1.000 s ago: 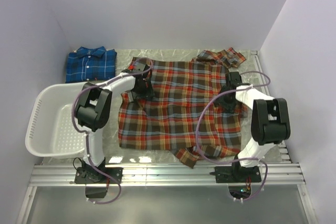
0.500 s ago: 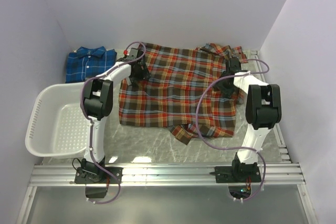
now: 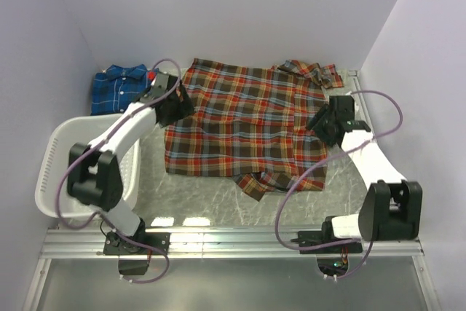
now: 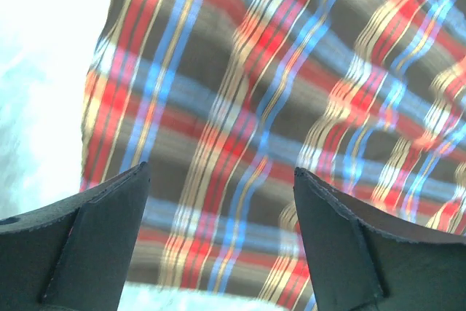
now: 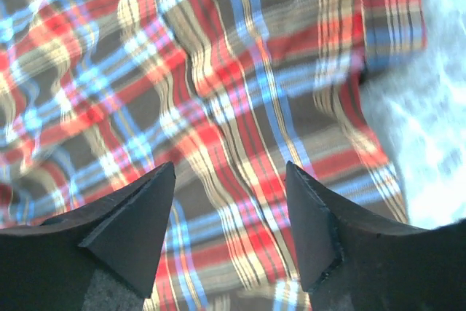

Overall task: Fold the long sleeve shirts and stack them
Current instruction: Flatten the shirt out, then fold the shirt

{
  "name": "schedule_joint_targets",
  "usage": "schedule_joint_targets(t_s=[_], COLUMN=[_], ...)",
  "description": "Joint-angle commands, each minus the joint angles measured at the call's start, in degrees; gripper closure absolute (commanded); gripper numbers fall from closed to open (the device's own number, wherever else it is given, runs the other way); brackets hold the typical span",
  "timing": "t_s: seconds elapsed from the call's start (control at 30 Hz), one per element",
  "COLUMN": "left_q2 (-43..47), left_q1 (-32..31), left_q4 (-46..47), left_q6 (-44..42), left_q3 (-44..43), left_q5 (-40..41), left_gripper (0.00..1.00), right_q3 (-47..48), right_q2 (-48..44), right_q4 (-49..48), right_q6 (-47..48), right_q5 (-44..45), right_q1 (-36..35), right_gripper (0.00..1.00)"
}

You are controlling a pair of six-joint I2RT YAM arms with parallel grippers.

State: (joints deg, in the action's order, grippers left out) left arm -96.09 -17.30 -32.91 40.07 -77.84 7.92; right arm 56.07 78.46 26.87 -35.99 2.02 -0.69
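Observation:
The red-orange plaid long sleeve shirt [image 3: 247,121] lies spread flat on the marble table, one sleeve [image 3: 314,72] at the back right and a sleeve end [image 3: 258,183] poking out at the front. A blue plaid shirt [image 3: 124,87] lies folded at the back left. My left gripper [image 3: 175,107] hangs open over the red shirt's left edge, nothing between its fingers [image 4: 109,231]; plaid cloth [image 4: 291,71] fills that view. At the shirt's right edge my right gripper [image 3: 324,123] is open too, above the cloth [image 5: 218,71] and holding nothing.
A white slotted basket [image 3: 62,176] stands at the left, close to the left arm. Bare marble table [image 3: 196,191] shows in front of the shirt and at its right edge [image 5: 437,143]. Walls close in the back and both sides.
The red shirt was dragged toward the back of the table and now lies still. Both grippers have let go and swung outward to its left and right edges; the right jaws stand wider.

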Motion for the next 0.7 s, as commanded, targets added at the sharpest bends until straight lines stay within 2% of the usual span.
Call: schedule_joint_targets(t_s=[0.0,0.17,0.27,0.4,0.53,0.67], left_q2=[5.54,11.71,14.00,13.39,11.63,9.70], left_q1=[-0.19,-0.19,-0.19,-0.19,-0.19,-0.10], left_q4=[-4.09,-3.57,-3.04,-2.95,-2.52,-1.73], left_q6=[2.10,5.10,6.68,7.47,8.44,9.14], left_q3=[10.47,23.41,27.29,28.80,29.77,30.21], left_q5=[-1.06,-2.30,-2.65,-2.04,-0.46,0.34], left_gripper=[0.15,0.18,0.17,0.16,0.17,0.20], right_q3=[-5.96,-14.84,-17.83,-19.94,-21.79,-22.85], right_q2=[-4.79,-10.24,-14.02,-16.75,-17.98,-17.55], right_q4=[2.83,3.97,5.90,8.72,8.29,7.58], right_q6=[0.30,-0.48,-1.36,-1.54,-1.98,-2.51], right_q5=[-1.84,-3.16,-2.11,-0.09,-1.23,-1.41], right_q1=[0.42,2.08,3.23,8.49,11.76,12.11], right_gripper=[0.34,0.38,0.39,0.32,0.32,0.33])
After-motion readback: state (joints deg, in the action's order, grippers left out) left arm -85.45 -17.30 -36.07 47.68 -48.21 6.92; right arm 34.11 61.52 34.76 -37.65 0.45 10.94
